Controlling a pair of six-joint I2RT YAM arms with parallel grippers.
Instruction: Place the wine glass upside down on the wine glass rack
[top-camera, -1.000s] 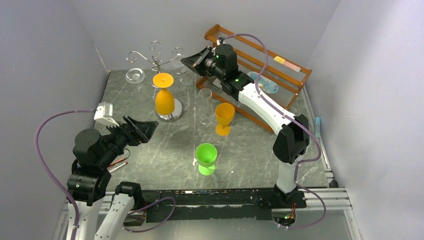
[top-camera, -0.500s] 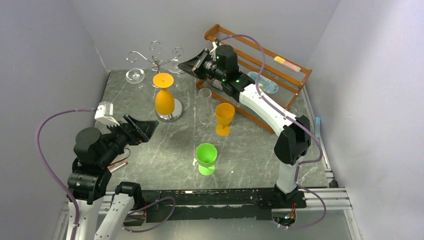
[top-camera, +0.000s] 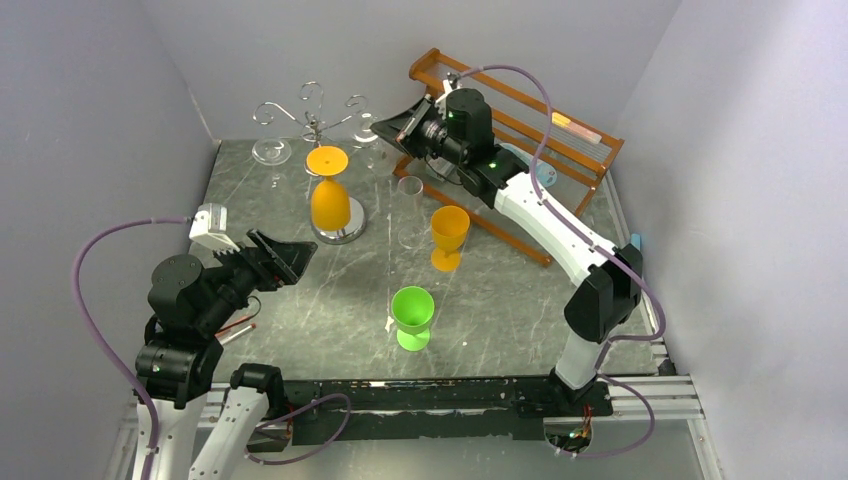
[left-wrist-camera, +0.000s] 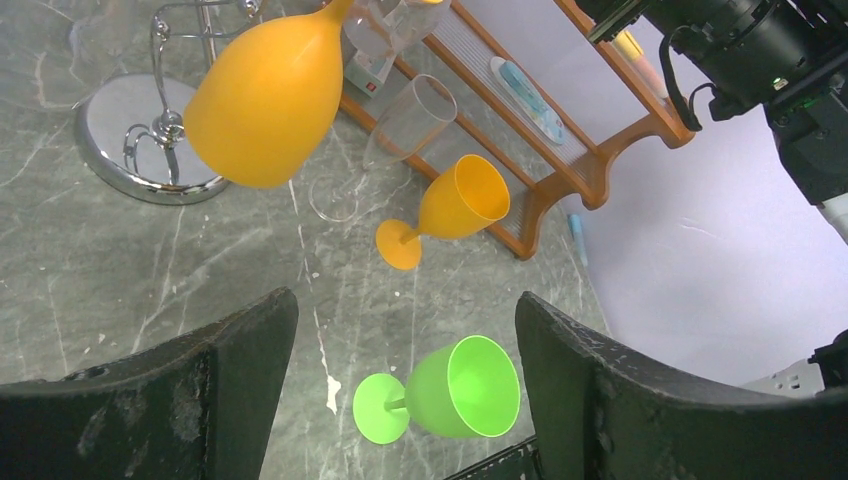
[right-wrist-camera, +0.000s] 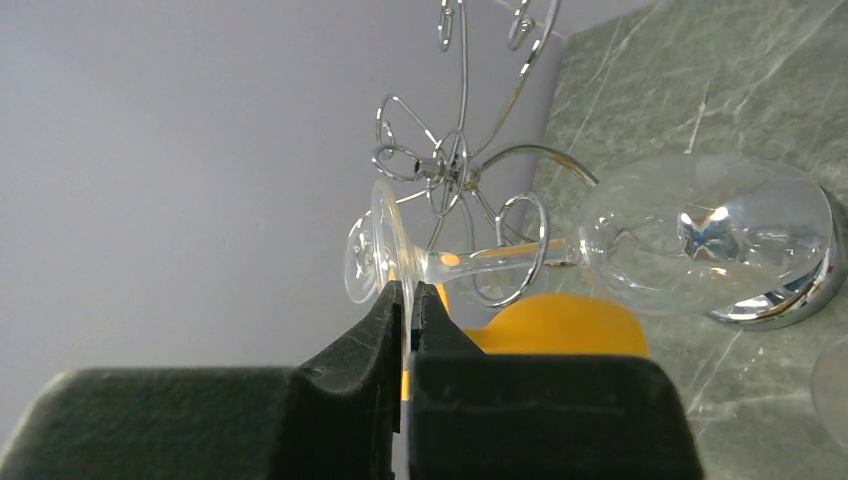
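Observation:
The silver wire wine glass rack (top-camera: 315, 112) stands at the back left on a round mirrored base (top-camera: 350, 231). An orange glass (top-camera: 329, 196) hangs upside down on it. My right gripper (top-camera: 384, 127) is shut on the foot rim of a clear wine glass (right-wrist-camera: 700, 235), held by the rack's right scroll arm. In the right wrist view my right gripper (right-wrist-camera: 405, 290) pinches the foot, and the stem runs across a scroll loop (right-wrist-camera: 524, 235) of the rack. I cannot tell whether the stem rests in it. My left gripper (top-camera: 285, 258) is open and empty over the table's left.
A second clear glass (top-camera: 269, 151) hangs at the rack's left. A tall clear glass (top-camera: 408, 208), an upright orange glass (top-camera: 449, 235) and a green glass (top-camera: 412, 317) stand mid-table. The brown wooden shelf (top-camera: 530, 115) is at the back right.
My right arm's elbow has swung to the right and its wrist has shifted slightly right, with the clear glass still in the gripper by the rack. My left arm has not moved.

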